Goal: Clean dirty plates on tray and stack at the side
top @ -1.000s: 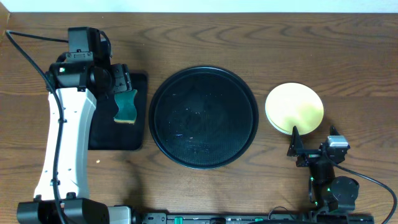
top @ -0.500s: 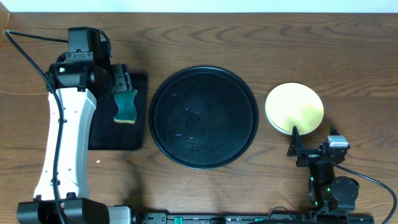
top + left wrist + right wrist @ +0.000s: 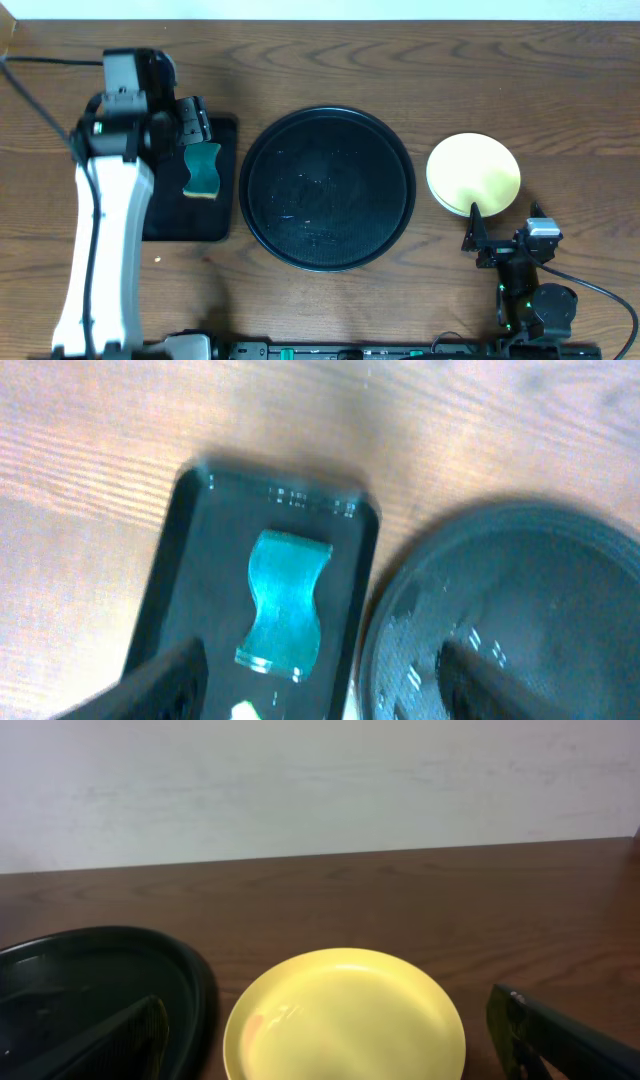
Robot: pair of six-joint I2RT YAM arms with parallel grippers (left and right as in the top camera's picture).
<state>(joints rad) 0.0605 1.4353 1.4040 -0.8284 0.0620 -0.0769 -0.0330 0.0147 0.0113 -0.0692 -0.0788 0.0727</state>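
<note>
The round black tray [image 3: 263, 150] lies in the middle of the table, wet and with no plate on it; it also shows in the left wrist view [image 3: 560, 560] and the right wrist view [image 3: 190, 970]. The pale yellow plate [image 3: 474, 172] sits on the table to its right, also seen in the right wrist view [image 3: 345, 1015]. The turquoise plates are not visible, and I cannot tell if they lie under the yellow one. My left gripper [image 3: 192, 122] [image 3: 320, 680] is open and empty above a teal sponge [image 3: 203, 170] [image 3: 285, 600]. My right gripper [image 3: 505, 235] [image 3: 335, 1055] is open and empty just in front of the yellow plate.
The sponge lies on a smaller rectangular black tray [image 3: 190, 225] [image 3: 180, 560] at the left, close beside the round tray. Bare wooden table lies behind the trays and at the far right. A pale wall stands behind the table in the right wrist view.
My left arm has risen and shifted slightly forward above the rectangular tray. The sponge has stayed in place. The right arm has not moved.
</note>
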